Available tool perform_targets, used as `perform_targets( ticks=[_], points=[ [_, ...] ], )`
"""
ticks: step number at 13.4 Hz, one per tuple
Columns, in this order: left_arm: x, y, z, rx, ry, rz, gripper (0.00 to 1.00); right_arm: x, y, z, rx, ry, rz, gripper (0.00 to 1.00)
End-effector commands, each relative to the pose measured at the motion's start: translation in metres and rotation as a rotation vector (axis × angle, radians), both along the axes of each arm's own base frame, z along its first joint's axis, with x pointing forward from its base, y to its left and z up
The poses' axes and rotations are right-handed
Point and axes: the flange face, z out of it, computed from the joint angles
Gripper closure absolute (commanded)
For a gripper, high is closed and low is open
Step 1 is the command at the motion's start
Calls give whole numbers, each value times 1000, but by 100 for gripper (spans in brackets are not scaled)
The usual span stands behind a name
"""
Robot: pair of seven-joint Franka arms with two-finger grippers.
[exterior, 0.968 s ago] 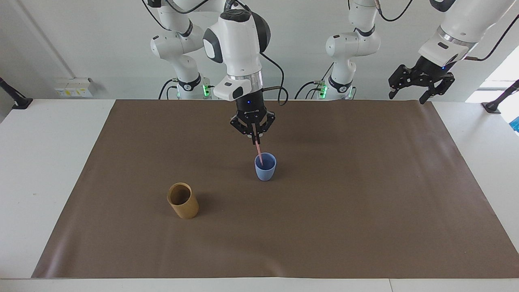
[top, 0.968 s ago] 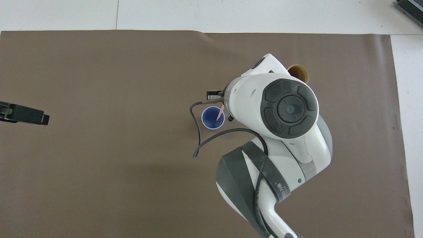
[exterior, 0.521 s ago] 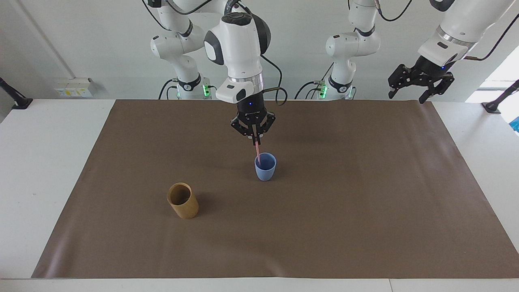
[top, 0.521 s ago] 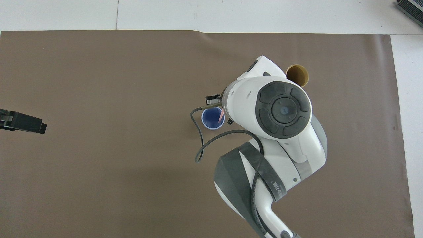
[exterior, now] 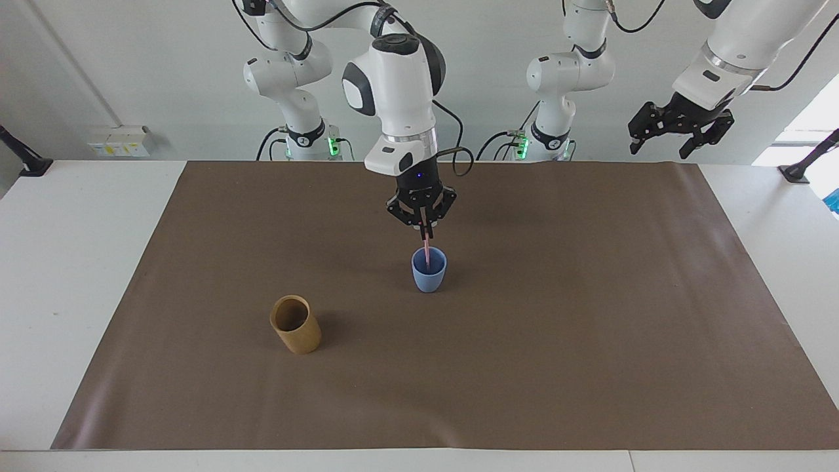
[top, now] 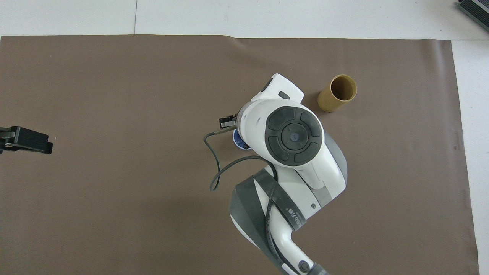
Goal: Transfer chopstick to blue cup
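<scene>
The blue cup (exterior: 429, 270) stands upright near the middle of the brown mat. In the overhead view my right arm covers all but a sliver of the blue cup (top: 237, 138). My right gripper (exterior: 425, 233) hangs just over the cup, pointing down, opening to let go of the chopstick (exterior: 427, 252). The thin pink stick stands almost upright, with its lower end inside the cup. My left gripper (exterior: 659, 145) waits open and empty, raised over the mat's edge at the left arm's end of the table.
A tan cylindrical cup (exterior: 295, 324) stands on the brown mat (exterior: 590, 328), farther from the robots than the blue cup and toward the right arm's end. A black cable (top: 214, 168) loops from the right wrist.
The right gripper came down a little over the blue cup, and the chopstick's lower end went deeper into it. In the overhead view the arm now hides the cup. The left gripper barely moved.
</scene>
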Motion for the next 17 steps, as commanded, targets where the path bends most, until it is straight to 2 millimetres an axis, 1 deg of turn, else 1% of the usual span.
perform_targets(
  ticks=[1, 2, 3, 4, 5, 6, 8, 10, 12, 13, 14, 16, 17],
  points=[
    [-9, -1, 3, 14, -1, 11, 0, 4, -2, 5, 11, -19, -4, 32],
    [-8, -1, 4, 14, -5, 13, 0, 6, -5, 12, 17, -25, -12, 24],
    [-8, 4, 4, 15, -4, 22, 0, 8, -13, 21, 19, -31, -26, 14],
    [-7, 10, 3, 15, -2, 36, 0, 10, -27, 34, 19, -36, -47, 1],
    [-7, 16, 3, 14, -2, 45, 0, 11, -43, 43, 12, -28, -71, 0],
    [-7, 21, 3, 13, -2, 54, 0, 10, -59, 56, 5, -23, -93, 0],
    [-7, 21, 3, 13, -2, 54, 0, 7, -97, 80, -19, 7, -147, 0],
    [-7, 20, 3, 13, -2, 53, 0, 0, -141, 98, -60, 68, -202, 0],
    [-7, 21, 3, 13, -2, 54, 0, -3, -187, 107, -93, 131, -270, 0],
    [-7, 21, 3, 13, -2, 56, 0, -3, -206, 111, -103, 145, -280, 0],
    [-7, 22, 3, 13, -2, 56, 0, -3, -219, 113, -113, 155, -279, 0],
    [-7, 21, 3, 13, -2, 54, 0, -7, -241, 115, -129, 196, -306, 0],
    [-7, 21, 3, 14, -2, 54, 0, -8, -248, 114, -134, 213, -319, 0]
  ],
)
